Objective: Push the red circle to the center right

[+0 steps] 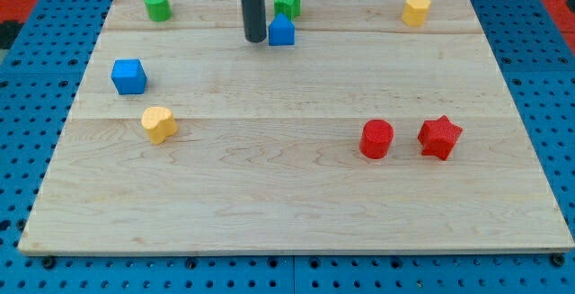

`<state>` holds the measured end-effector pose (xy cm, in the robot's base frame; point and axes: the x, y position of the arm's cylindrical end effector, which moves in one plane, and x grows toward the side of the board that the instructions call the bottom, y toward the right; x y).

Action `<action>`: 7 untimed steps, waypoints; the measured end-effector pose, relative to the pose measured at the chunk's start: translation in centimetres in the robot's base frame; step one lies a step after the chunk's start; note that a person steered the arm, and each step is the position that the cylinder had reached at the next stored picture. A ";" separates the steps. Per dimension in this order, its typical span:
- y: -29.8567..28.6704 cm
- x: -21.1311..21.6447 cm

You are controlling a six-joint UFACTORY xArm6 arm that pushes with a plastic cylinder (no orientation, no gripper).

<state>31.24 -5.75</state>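
Note:
The red circle (376,138) is a short red cylinder on the wooden board (287,204), right of centre and below the middle. A red star block (439,137) sits just to its right, a small gap between them. My tip (254,39) is the lower end of the dark rod near the view's top centre, far up and to the left of the red circle. It stands just left of a blue pentagon-like block (281,31), close to it or touching.
A green star block (287,3) lies behind the blue block. A green cylinder (157,5) is at the top left, a yellow hexagon block (415,10) at the top right. A blue cube (128,75) and a yellow heart block (159,124) are at the left.

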 end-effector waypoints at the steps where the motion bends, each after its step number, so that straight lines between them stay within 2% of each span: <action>1: -1.4 6.1; 2: -1.3 13.3; 4: 0.9 17.3; 5: 7.4 20.6; 6: 7.7 20.6; 7: 12.9 20.6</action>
<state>51.87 7.18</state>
